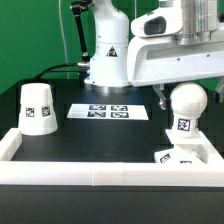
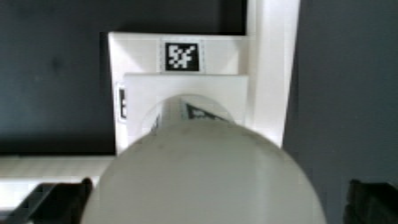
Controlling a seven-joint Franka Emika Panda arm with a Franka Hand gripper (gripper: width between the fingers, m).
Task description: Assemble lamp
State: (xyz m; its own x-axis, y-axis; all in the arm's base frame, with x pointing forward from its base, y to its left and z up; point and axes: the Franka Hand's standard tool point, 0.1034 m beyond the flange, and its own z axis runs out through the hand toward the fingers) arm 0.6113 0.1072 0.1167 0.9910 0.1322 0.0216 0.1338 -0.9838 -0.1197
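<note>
nearest the exterior camera ran the white border rail [image 1: 110,172] across the front of the black desk [image 1: 100,135]. just behind it, in the corner on the exterior view's right, lay the flat square base [image 1: 180,156], and the round-headed bulb [image 1: 186,104] stood upright on it, stem down. the gripper [image 1: 186,84] hung directly over the bulb's head, its fingers [image 2: 54,200] spread as wide as they went, one on each side of the dome and holding nothing; in the wrist view the dome [image 2: 210,170] filled the gap between them without clear contact. the tapered shade [image 1: 39,107] sat well apart on the exterior view's left, mouth down, untouched. the marker board [image 1: 109,111] lay farther back, near the arm's foot.

judging by this, the bulb step was in hand: either seating it in the base or just let go of. whether it was fully seated could not be told. next would likely call for turning the gripper and closing it on the bulb to screw it in without knocking it.
</note>
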